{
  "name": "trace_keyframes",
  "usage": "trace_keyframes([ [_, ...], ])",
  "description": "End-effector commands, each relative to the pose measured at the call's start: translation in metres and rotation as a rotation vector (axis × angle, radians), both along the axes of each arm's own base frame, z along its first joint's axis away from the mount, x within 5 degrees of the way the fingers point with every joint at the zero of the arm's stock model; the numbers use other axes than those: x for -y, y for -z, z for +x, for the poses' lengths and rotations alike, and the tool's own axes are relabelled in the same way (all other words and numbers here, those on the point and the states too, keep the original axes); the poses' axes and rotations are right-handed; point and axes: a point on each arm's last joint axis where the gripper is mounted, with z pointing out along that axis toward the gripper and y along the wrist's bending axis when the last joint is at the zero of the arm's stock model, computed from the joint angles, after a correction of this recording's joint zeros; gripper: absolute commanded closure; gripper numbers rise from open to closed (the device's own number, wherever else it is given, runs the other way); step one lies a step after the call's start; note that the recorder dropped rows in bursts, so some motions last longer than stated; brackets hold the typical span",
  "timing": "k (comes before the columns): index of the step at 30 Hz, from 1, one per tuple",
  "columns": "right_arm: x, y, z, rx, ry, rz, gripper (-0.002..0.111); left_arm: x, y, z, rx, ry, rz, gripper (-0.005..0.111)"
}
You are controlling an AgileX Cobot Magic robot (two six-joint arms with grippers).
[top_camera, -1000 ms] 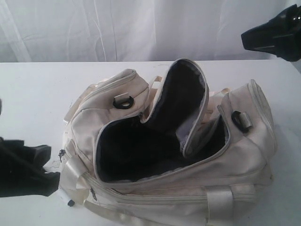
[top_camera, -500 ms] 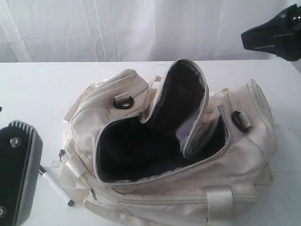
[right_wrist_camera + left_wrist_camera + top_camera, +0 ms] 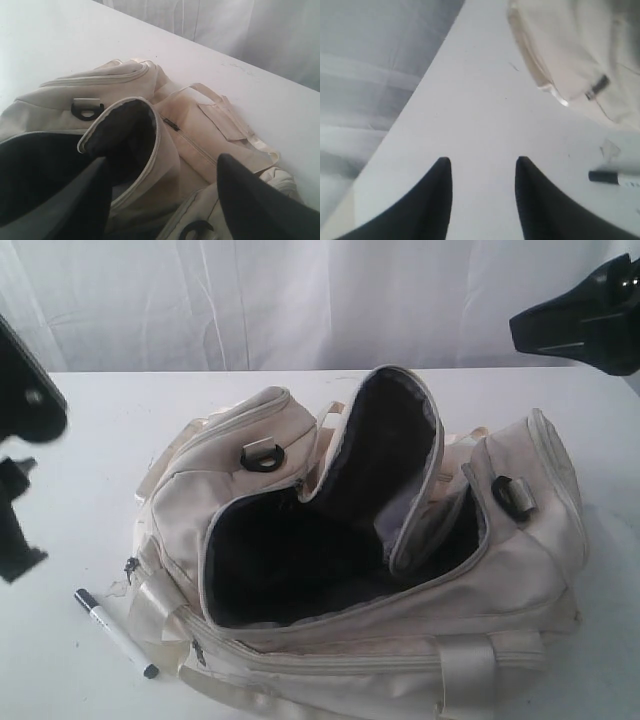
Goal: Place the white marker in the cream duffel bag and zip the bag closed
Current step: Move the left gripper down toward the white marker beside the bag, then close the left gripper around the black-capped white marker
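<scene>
Nearest, by the front edge of the bench (image 3: 70,450) toward its left corner, the white marker (image 3: 115,633) lies flat and slanted on the bare top. Its black cap points toward the left edge and its other end is just beside the left end of the cream duffel bag (image 3: 520,570); whether they touch I cannot tell. The bag fills the middle and right of the bench. Its main zipper is undone, the mouth gapes on a dark lining, and the top flap (image 3: 385,440) stands upright. A black D-ring (image 3: 262,457) sits on the bag's left end. Over the left edge, raised well clear of the marker, the left gripper (image 3: 481,162) hangs with its fingers about half open and nothing between them. Farther back, high over the right end of the bench toward its back edge, the right gripper (image 3: 162,162) hovers above the bag, its fingers (image 3: 240,200) likewise parted and empty. A white curtain (image 3: 300,300) hangs behind the back edge.
</scene>
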Motion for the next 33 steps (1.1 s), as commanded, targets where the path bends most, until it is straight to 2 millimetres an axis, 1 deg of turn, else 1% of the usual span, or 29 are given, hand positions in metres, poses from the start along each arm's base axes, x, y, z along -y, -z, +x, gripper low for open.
trace_keyframes([
  [1,0.0,0.0,-0.002,-0.007,-0.001,0.015,0.051,-0.021,-0.014,0.024,0.057,-0.168,-0.303,0.069],
  [2,0.0,0.0,-0.002,-0.007,-0.001,0.017,0.051,-0.024,-0.012,0.028,0.037,-0.194,-0.357,0.069],
  [4,-0.001,0.0,-0.003,-0.011,-0.004,0.022,0.051,-0.027,0.0,0.035,-0.058,-0.26,-0.48,0.067],
  [6,-0.001,0.0,-0.003,-0.013,-0.006,0.024,0.051,-0.026,0.014,0.038,-0.192,-0.317,-0.59,0.061],
  [7,-0.001,0.0,-0.003,-0.014,-0.007,0.026,0.051,-0.022,0.022,0.038,-0.28,-0.329,-0.655,0.056],
  [9,-0.001,-0.001,-0.003,-0.016,-0.01,0.032,0.051,-0.016,0.036,0.039,-0.391,-0.337,-0.717,0.05],
  [12,-0.002,0.0,-0.004,-0.023,-0.016,0.031,0.051,-0.013,0.051,0.039,-0.472,-0.371,-0.733,0.049],
  [18,-0.003,0.0,-0.004,-0.03,-0.025,0.037,0.051,-0.017,0.072,0.029,-0.527,-0.54,-0.798,0.049],
  [22,-0.003,0.0,-0.005,-0.031,-0.038,0.029,0.051,-0.017,0.086,0.026,-0.497,-0.619,-0.892,0.049],
  [29,-0.004,0.0,-0.006,-0.03,-0.053,0.028,0.051,-0.014,0.103,0.033,-0.449,-0.697,-1.018,0.049],
  [33,-0.004,0.001,-0.007,-0.037,-0.06,0.027,0.051,-0.011,0.11,0.04,-0.446,-0.707,-1.034,0.049],
])
